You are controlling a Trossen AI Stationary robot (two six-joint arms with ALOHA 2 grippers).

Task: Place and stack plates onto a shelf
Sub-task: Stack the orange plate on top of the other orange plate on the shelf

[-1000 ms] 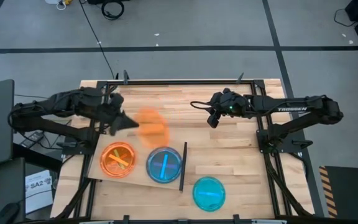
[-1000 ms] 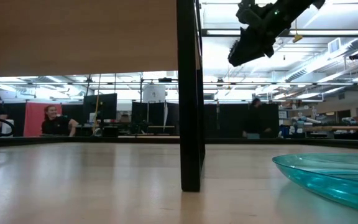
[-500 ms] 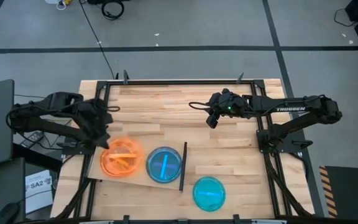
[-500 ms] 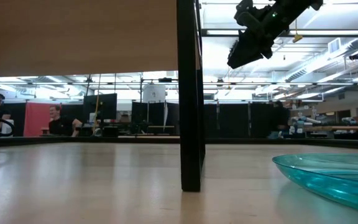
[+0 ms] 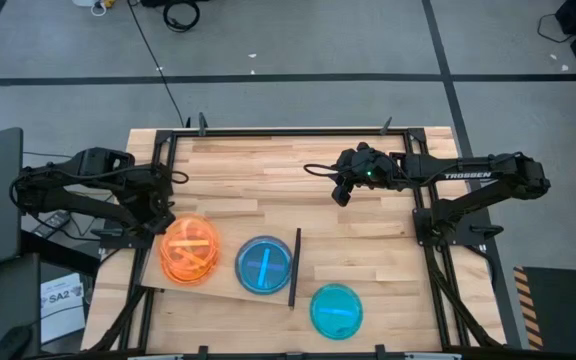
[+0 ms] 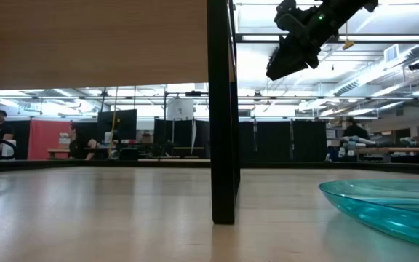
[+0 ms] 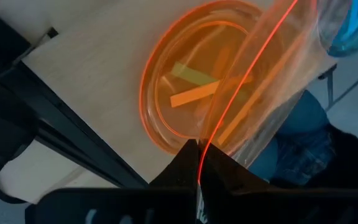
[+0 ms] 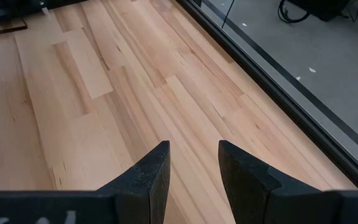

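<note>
Left tool (image 7: 199, 163) clamps orange plate (image 7: 272, 81), tilted, seemingly over stack (image 5: 190, 250) | right tool (image 8: 192, 163) parted

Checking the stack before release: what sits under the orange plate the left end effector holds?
A second round translucent orange plastic plate lies on the pale plywood shelf, with the held orange plate tilted over it. The bottom plate's far side is covered, so contact cannot be seen.

Bare tabletop (image 5: 268, 180) behind the shelf (image 5: 230, 288); black upright strip (image 5: 294, 267) beside blue plate (image 5: 264, 265).
</note>
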